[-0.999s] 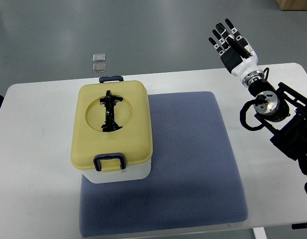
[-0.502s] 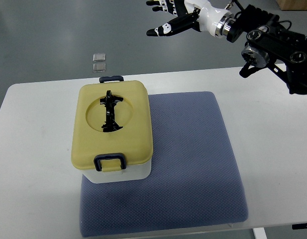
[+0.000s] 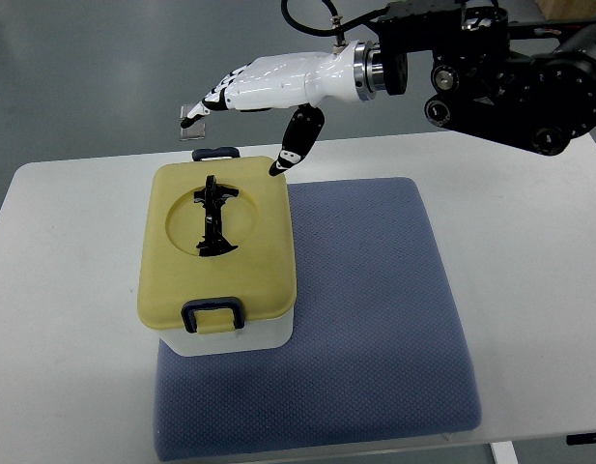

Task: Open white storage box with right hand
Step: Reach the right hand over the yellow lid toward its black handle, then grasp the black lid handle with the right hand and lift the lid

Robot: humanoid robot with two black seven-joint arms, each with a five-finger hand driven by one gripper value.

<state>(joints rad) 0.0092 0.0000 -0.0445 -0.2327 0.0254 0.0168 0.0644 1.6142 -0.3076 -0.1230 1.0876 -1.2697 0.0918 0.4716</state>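
Right hand (image 3: 264,92): glossy white shell w/ black fingertips and black finger joints. Silver ring at the wrist, then chunky black forearm (image 3: 500,72) w/ round joint housings, screws, and a black cable looping on top.

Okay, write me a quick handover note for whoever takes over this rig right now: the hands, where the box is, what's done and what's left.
Right hand: open, fingers extended, holding nothing, in the picture above the far edge of the storage box, thumb pointing down toward the lid's far right corner.
Left hand: not in view.
Storage box: on the left part of the blue mat on the white table; yellow lid on, black handle lying flat in the recess, near latch and far latch both down.
Done: nothing visible; box closed.
Left: release latches, lift lid.
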